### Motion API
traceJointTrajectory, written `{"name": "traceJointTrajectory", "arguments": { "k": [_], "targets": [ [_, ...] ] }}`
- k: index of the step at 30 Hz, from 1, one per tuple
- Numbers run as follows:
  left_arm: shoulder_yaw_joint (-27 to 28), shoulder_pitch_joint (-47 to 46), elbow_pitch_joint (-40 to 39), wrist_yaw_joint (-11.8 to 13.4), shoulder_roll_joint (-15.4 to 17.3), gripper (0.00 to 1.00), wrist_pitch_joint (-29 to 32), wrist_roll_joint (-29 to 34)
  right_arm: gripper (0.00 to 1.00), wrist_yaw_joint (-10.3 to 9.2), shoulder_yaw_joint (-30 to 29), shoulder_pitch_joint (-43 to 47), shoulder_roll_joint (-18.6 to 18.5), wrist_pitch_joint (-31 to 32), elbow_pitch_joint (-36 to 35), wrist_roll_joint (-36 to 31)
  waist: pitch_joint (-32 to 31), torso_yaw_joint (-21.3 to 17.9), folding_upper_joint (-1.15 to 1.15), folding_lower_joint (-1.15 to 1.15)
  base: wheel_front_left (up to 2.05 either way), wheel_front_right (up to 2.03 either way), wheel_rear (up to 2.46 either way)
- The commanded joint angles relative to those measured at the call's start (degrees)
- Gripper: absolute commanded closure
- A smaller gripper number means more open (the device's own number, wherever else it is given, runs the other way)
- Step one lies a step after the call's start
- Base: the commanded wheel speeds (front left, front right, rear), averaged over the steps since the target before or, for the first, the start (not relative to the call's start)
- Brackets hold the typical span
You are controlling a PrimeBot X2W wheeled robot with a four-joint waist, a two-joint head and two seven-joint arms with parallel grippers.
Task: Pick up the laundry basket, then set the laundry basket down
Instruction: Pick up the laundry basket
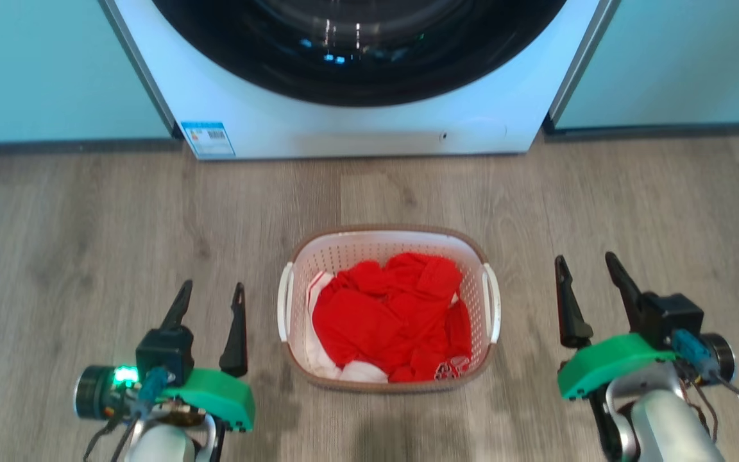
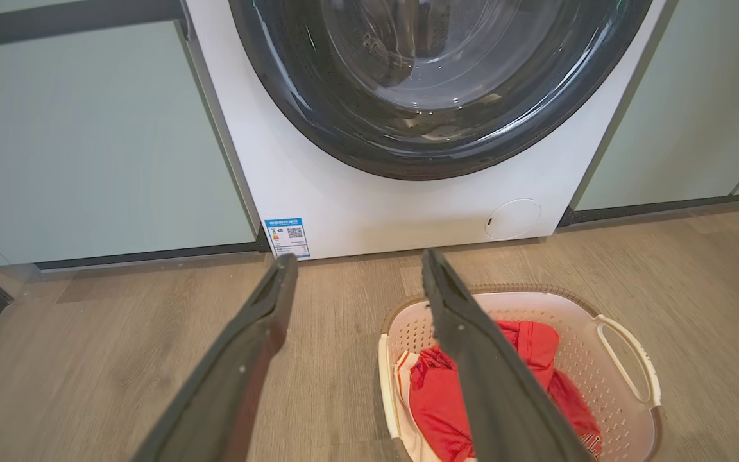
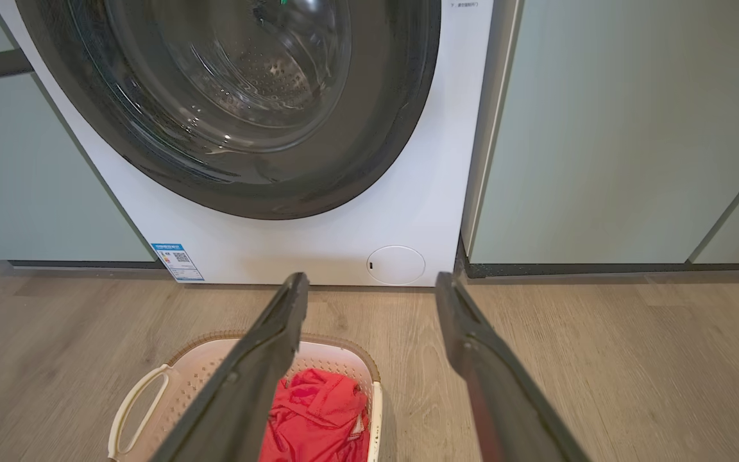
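The laundry basket (image 1: 344, 251) is seen on the floor (image 1: 87, 244) between the left gripper (image 1: 213, 284) and the right gripper (image 1: 585, 256); both are released, nothing is grasped.

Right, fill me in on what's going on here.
Nothing is held yet. The laundry basket sits on the wooden floor in front of the washing machine, with red clothing inside. The left gripper and right gripper, both open, flank it, clear of its handles.
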Motion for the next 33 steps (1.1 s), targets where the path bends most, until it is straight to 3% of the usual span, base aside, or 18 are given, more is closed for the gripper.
{"name": "traceJointTrajectory", "arguments": {
  "k": [1,16,33],
  "targets": [
    [2.30,-2.77,-1.19,-0.35,-0.07,0.00,-0.55,-0.37,0.00,0.00,1.02,-2.54,-0.61,-0.77,-1.18,-0.22,1.56,0.06,0.00,-0.01,0.00,0.00,0.00],
    [2.20,-15.44,9.14,-2.09,-0.25,0.00,-0.55,-1.87,0.00,0.00,0.31,-15.75,-0.61,-0.77,7.01,-0.17,18.09,0.53,0.00,-0.01,0.00,0.00,0.00],
    [-1.82,-27.90,20.77,-2.54,-0.26,0.00,-0.55,-3.66,0.00,0.00,1.87,-25.32,-0.61,-0.77,16.01,0.96,30.31,0.36,0.00,-0.01,0.00,0.00,0.00]
  ]
}}
